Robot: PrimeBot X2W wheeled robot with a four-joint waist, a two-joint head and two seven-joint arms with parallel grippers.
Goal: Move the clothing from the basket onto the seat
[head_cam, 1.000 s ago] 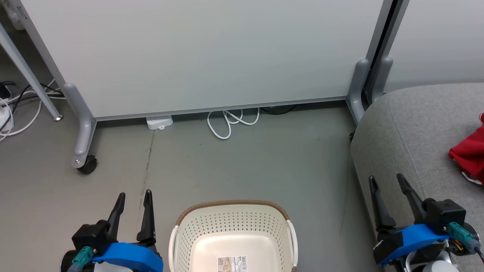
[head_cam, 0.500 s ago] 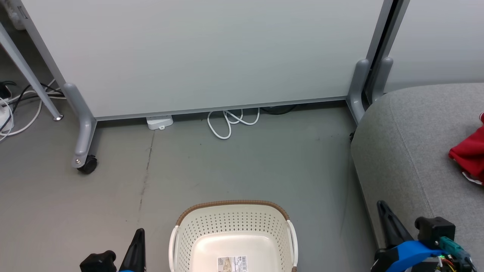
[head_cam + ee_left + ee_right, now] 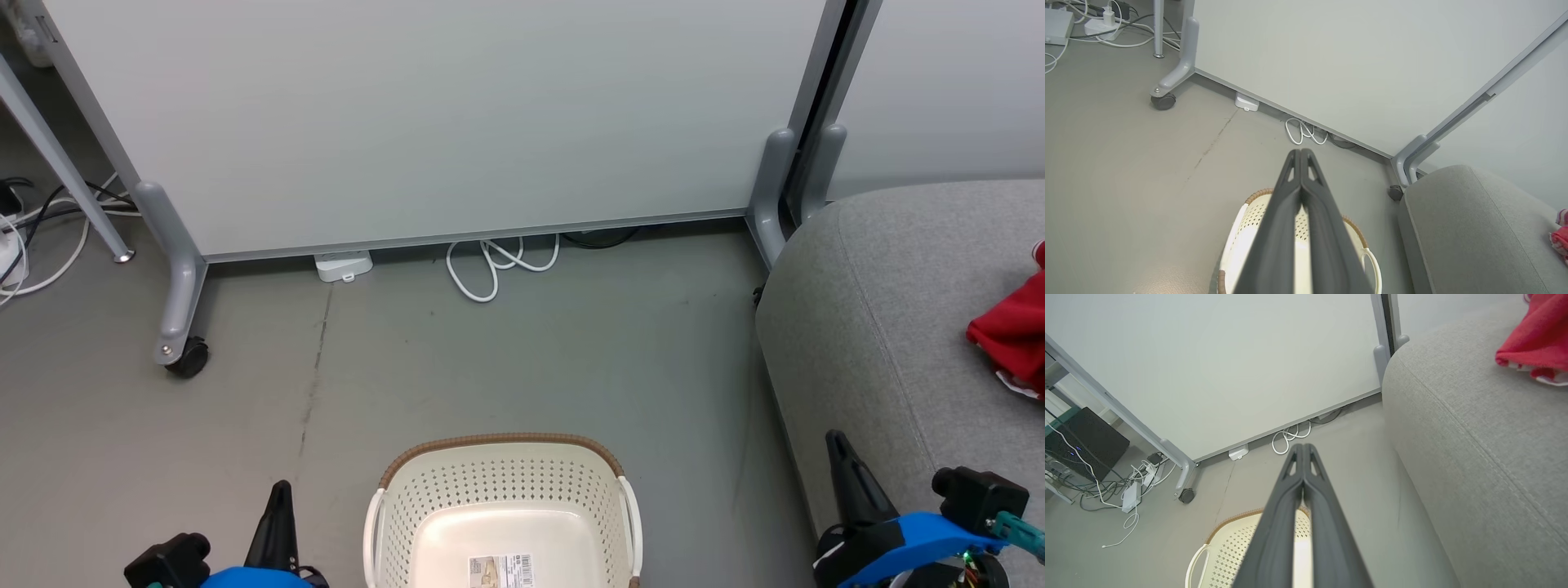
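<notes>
Head view, biggest first: a pale partition panel stands across the far side, well beyond both pairs of fingers, above a grey floor. The grey seat spreads ahead and to the right of the right fingers, which show against its near left edge. The basket stands on the floor between the two pairs of fingers, nearer the left fingers, its pale base turned up to the camera. The red clothing lies on the seat, ahead and to the right of the right fingers and well apart from the basket.

Both wrist views show each pair of dark fingers together at the tips, a narrow gap lower down, with nothing between them. Both pairs point toward the panel.

A white cable lies looped at the panel's foot, far ahead of the gap between the two pairs. A black castor sits ahead and left of the left fingers. A paper label lies on the basket's base.
</notes>
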